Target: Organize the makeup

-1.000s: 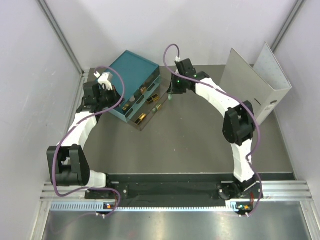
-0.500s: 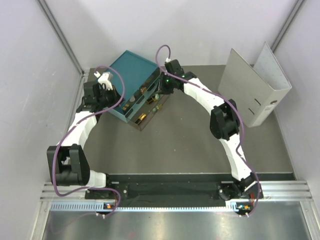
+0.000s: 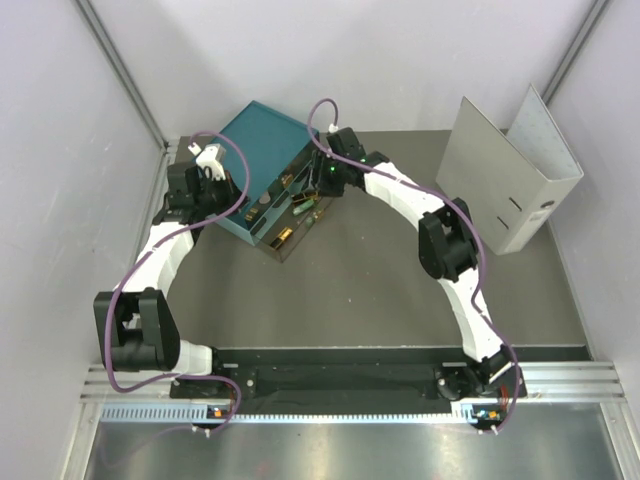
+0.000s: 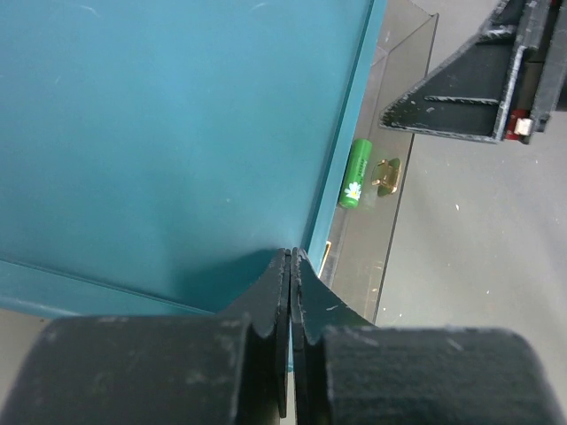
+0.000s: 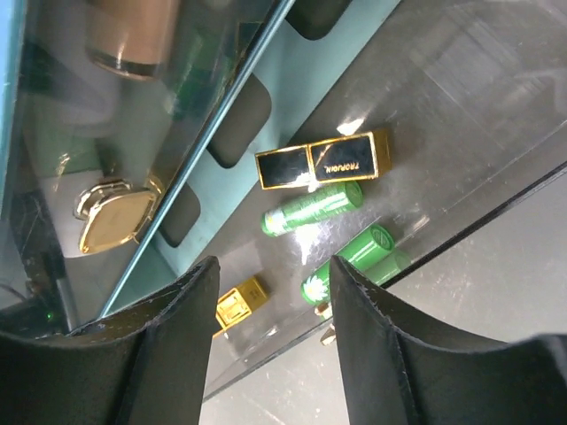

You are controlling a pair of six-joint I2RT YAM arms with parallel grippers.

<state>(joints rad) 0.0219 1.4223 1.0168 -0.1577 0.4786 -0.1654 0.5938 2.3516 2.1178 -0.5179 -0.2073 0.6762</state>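
Hovering over clear drawer (image 5: 461,115), right jaws parted, black-and-gold case (image 5: 323,159) distinct only wrist-side; left jaws clenched empty.

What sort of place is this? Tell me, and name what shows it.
Probably a robot lab test cell: plain white panel walls, two white-and-black robot arms bolted to a metal rail, and a teal plastic drawer box.
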